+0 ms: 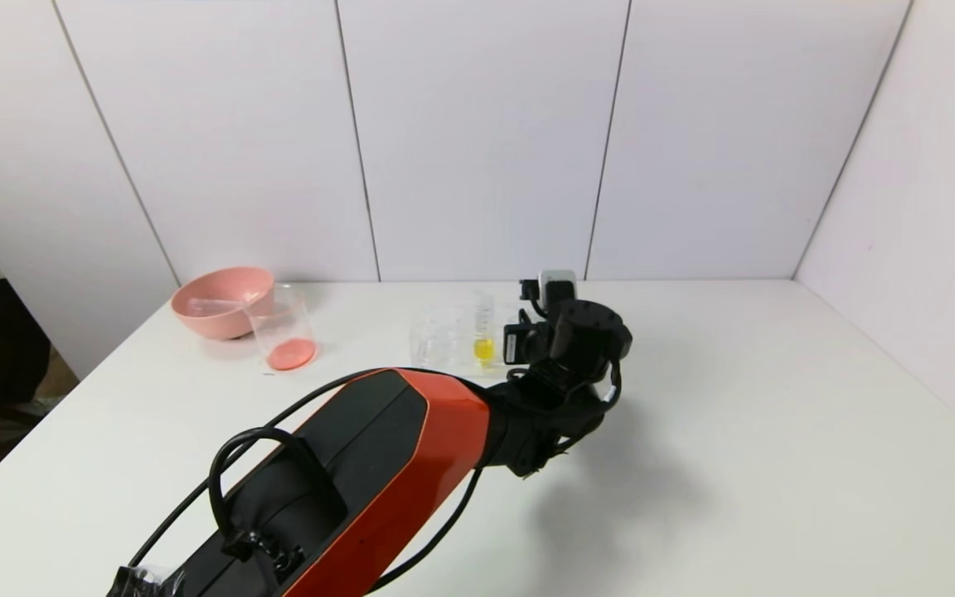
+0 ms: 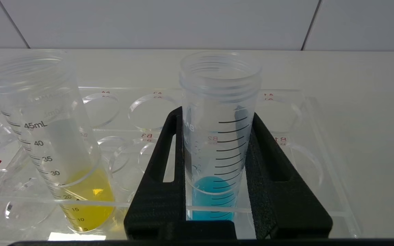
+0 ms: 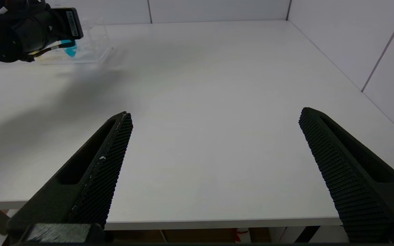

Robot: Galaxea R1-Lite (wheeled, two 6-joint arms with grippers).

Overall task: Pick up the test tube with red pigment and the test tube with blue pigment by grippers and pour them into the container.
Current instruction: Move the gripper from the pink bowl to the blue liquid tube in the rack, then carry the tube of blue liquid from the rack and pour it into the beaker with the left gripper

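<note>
Standing upright in the clear rack [image 2: 323, 112] on the white surface [image 1: 776, 431]: blue-pigment tube [image 2: 217, 136], clamped on both sides by the left hand [image 2: 214, 160]. Just beside it, a yellow-liquid tube [image 2: 63, 153]. Well apart, near the pink bowl [image 1: 220, 300], the beaker [image 1: 283, 327] with red-orange liquid. Spread wide over the near edge, the right hand [image 3: 214, 150].

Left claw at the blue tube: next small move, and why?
Probably lift straight up. The left claw already has its fingers against both sides of the test tube with blue pigment, which stands in the rack. The container holds only red so far.
</note>
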